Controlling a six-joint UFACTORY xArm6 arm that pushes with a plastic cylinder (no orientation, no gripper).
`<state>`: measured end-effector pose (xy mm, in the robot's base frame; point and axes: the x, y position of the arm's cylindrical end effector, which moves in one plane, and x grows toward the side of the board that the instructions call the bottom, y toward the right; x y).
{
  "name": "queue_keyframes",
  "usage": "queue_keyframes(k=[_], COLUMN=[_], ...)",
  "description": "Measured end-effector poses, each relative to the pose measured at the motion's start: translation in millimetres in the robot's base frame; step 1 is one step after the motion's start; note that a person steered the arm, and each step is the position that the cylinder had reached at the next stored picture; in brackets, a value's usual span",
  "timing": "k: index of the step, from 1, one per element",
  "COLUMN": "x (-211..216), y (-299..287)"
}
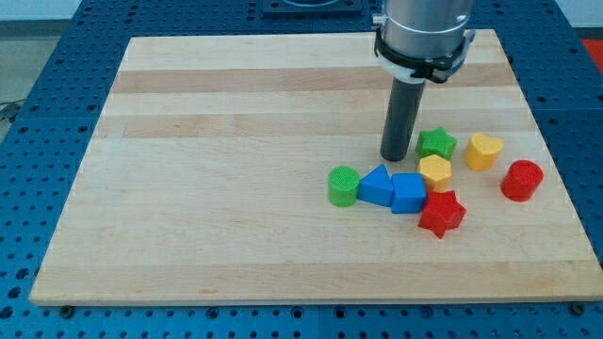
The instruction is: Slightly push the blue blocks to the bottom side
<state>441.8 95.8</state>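
Observation:
Two blue blocks lie side by side right of the board's middle: a blue triangular block [376, 185] and a blue cube [409, 192] to its right, touching. My tip [394, 156] stands just above them toward the view's top, close to the gap between the triangle and the yellow hexagon block [435, 171], apart from the blue blocks by a small gap.
A green cylinder [344, 185] touches the blue triangle's left. A red star [441, 214] sits at the cube's lower right. A green star [436, 144], a yellow heart [483, 150] and a red cylinder [521, 180] lie to the right. The wooden board [207, 188] rests on a blue perforated table.

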Motion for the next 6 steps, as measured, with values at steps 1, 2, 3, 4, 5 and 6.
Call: queue_keyframes(k=[1,2,3,4,5,6], x=[0,2,3,7,11,12], y=[-13,-17,-17,-17,-17,-17])
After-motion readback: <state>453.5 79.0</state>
